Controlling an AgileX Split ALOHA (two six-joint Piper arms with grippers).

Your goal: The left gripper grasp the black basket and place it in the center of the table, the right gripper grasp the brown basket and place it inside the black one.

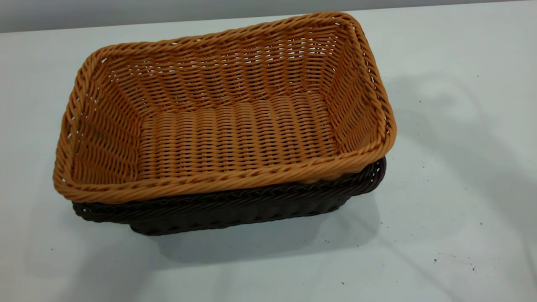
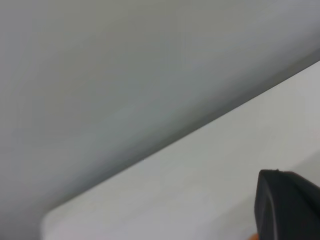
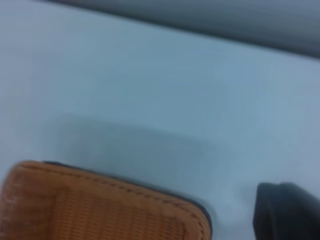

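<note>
While the brown basket (image 1: 235, 126) sits nested inside the black basket (image 1: 235, 209) mid-surface (image 1: 461, 188), you see neither arm in the exterior view. Brown rim rides above the black rim (tilted, higher at the right end). Left hand (image 2: 285, 207): one dark tip over bare surface, can't tell its state. Right hand (image 3: 285, 210): dark tip near the baskets' corner, clear of them, can't tell either.

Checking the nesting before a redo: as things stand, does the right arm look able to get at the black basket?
Probably not cleanly: the brown basket sits inside the black basket, covering its rim; only its lower wall shows above the table.
</note>
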